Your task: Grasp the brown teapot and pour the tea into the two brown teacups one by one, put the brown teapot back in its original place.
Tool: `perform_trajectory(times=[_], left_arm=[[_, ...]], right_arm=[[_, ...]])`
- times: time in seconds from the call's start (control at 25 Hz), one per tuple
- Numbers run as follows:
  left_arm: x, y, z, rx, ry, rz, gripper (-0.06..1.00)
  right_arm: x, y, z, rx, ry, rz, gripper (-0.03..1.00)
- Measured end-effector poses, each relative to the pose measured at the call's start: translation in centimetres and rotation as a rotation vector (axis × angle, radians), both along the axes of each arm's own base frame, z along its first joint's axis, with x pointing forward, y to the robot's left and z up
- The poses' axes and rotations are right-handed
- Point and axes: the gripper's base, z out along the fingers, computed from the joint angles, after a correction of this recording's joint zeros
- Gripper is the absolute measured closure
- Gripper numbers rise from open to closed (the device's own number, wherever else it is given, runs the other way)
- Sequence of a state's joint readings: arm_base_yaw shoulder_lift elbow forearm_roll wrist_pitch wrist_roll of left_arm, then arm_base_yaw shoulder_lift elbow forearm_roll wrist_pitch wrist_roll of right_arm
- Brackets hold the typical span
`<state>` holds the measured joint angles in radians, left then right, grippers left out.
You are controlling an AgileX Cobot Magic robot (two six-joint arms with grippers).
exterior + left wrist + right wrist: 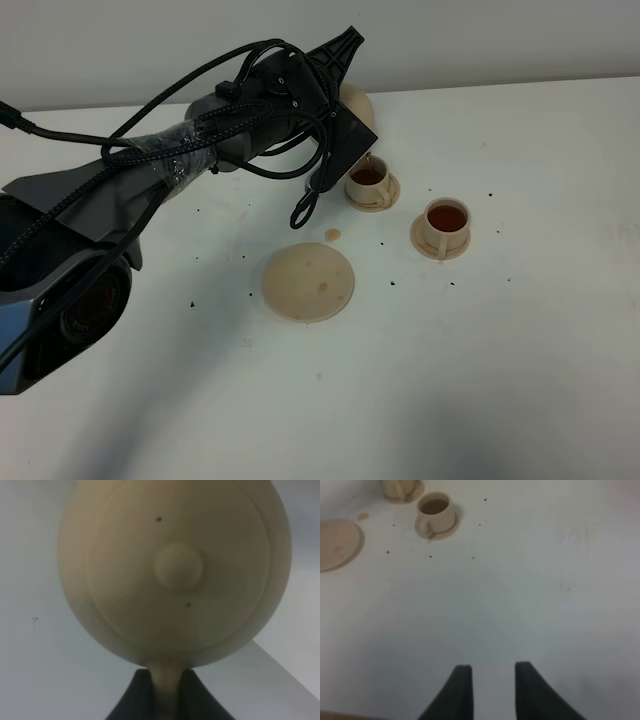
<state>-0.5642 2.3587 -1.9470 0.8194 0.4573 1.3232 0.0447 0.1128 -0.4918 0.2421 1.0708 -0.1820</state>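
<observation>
Clearly the left pincer [165, 674] is pressed tight on the handle [165, 697] of the brown teapot [175, 570]. The pot hangs tilted, spout down, over the teacup [370, 186] just beyond the round saucer [308, 282]. That cup and the second teacup [446, 228], farther from the saucer, both hold dark tea. A tea spot [333, 234] lies just beside the saucer. The right pincer [492, 674] stands spread above the white worktop [545, 580], well apart from the saucer.

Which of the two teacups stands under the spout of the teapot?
The left teacup, the one farther back; the teapot spout hangs just above it. The right teacup stands aside with nothing over it.
</observation>
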Motion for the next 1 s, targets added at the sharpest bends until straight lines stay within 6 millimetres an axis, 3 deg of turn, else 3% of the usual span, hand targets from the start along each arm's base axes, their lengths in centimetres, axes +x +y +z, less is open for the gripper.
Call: perform_trajectory(times=[1.0], left_arm=[[0.08,-0.19,0.11,0.014,-0.016,-0.037,0.79]], right_arm=[[0.0,0.0,0.0,0.0,0.0,0.0,0.73]])
